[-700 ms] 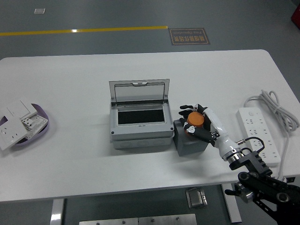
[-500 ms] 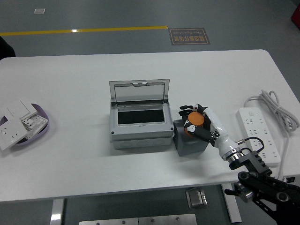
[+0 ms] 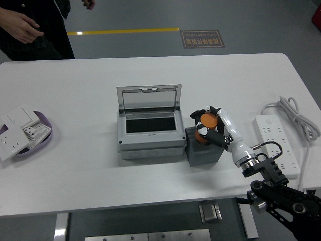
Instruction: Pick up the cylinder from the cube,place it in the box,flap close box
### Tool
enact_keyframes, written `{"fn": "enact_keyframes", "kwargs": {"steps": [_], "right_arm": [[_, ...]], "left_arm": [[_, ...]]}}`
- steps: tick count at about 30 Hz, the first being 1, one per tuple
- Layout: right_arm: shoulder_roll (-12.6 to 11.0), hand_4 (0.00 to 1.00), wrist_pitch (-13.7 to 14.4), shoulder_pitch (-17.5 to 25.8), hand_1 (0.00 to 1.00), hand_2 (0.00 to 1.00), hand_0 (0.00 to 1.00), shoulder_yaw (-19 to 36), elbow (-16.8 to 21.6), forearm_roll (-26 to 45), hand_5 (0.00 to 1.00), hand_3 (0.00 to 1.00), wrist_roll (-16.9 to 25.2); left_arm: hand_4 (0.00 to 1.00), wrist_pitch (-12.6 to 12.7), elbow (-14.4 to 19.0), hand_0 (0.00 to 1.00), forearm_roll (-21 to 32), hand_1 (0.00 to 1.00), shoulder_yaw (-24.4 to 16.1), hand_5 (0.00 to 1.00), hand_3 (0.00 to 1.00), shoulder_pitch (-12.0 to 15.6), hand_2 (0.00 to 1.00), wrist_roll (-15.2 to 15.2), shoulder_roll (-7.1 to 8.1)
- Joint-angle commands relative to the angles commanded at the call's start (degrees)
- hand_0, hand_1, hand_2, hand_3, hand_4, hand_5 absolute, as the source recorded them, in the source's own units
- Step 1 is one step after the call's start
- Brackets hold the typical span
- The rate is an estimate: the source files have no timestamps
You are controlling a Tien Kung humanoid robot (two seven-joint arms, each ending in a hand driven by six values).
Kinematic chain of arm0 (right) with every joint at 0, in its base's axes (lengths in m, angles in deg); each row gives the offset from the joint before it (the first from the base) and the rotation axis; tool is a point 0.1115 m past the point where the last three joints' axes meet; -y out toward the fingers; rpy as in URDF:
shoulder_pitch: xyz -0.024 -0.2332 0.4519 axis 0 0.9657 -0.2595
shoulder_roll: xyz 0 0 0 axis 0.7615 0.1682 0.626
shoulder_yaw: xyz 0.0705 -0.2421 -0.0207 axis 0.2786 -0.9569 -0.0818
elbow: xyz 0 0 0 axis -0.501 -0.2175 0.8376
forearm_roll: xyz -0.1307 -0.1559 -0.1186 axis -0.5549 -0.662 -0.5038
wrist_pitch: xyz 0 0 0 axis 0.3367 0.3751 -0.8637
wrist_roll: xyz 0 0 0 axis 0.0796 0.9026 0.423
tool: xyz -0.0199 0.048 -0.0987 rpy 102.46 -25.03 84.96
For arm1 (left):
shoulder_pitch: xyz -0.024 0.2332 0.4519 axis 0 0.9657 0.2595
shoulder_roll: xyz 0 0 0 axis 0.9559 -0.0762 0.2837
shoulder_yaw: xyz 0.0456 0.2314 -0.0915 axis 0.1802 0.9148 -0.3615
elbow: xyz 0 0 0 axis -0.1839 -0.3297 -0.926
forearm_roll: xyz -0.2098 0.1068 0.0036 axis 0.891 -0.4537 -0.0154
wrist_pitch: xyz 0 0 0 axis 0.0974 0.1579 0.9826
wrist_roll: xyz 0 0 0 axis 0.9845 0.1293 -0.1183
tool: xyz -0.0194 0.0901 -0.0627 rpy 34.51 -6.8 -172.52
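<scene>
Right hand [image 3: 213, 126]: enters from lower right, fingers wrapped around the orange cylinder [image 3: 207, 121], which sits just over the top of the grey cube [image 3: 203, 152]. Grey box [image 3: 149, 136]: just left of the cube, lid [image 3: 149, 97] upright at its far edge, interior open. Power strip [image 3: 276, 142] with coiled cable: near right edge. Purple tray [image 3: 44, 141] of white plates: left edge. Person's hand [image 3: 22, 26]: beyond the table's far left corner, touching nothing.

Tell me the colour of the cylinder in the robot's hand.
Orange, seen in the head view: the cylinder in the right hand.
</scene>
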Motion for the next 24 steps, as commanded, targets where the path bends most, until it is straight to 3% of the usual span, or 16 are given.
{"fn": "enact_keyframes", "kwargs": {"steps": [9,10,15,16,21,22,24], "right_arm": [[1.24,0.05,4.41,-5.52,0.567,0.501,0.577,-3.39,1.63,-7.1,0.002,0.473,-4.65],[1.45,0.081,4.86,-6.35,0.433,0.474,0.382,-3.86,1.87,-8.27,0.002,0.441,-5.5],[2.6,0.081,6.59,-10.5,0.433,0.474,0.382,-6.48,2.72,-14.23,0.002,0.441,-10.79],[2.77,0.042,6.75,-11.12,0.293,0.447,0.203,-6.89,2.77,-15.3,0.002,0.413,-11.82],[3.79,0.042,6.91,-14.64,0.293,0.447,0.203,-8.77,2.85,-21.82,0.002,0.413,-18.08],[3.97,0.041,6.79,-15.21,0.265,0.444,0.13,-9.01,2.82,-23.01,0.002,0.41,-19.22],[4.39,0.041,6.33,-16.4,0.265,0.444,0.13,-9.52,2.72,-25.78,0.002,0.41,-21.83]], "left_arm": [[0.684,-0.01,0.02,0.612,-0.44,0.635,-0.34,0.247,0.632,0.1,0.628,-0.21,0.11],[0.684,-0.02,0.02,0.613,-0.49,0.635,-0.36,0.247,0.633,0.11,0.628,-0.23,0.1],[0.684,-0.05,0.02,0.613,-0.63,0.635,-0.45,0.247,0.633,0.09,0.628,-0.27,0.15],[0.684,-0.05,0.02,0.613,-0.66,0.635,-0.47,0.247,0.632,0.08,0.628,-0.28,0.16],[0.684,-0.08,0.02,0.613,-0.94,0.635,-0.68,0.247,0.632,0.05,0.628,-0.4,0.27],[0.684,-0.08,0.02,0.613,-0.99,0.635,-0.72,0.247,0.632,0.03,0.628,-0.41,0.3],[0.684,-0.09,0.02,0.613,-1.09,0.635,-0.78,0.247,0.632,0.0,0.628,-0.45,0.36]]}}
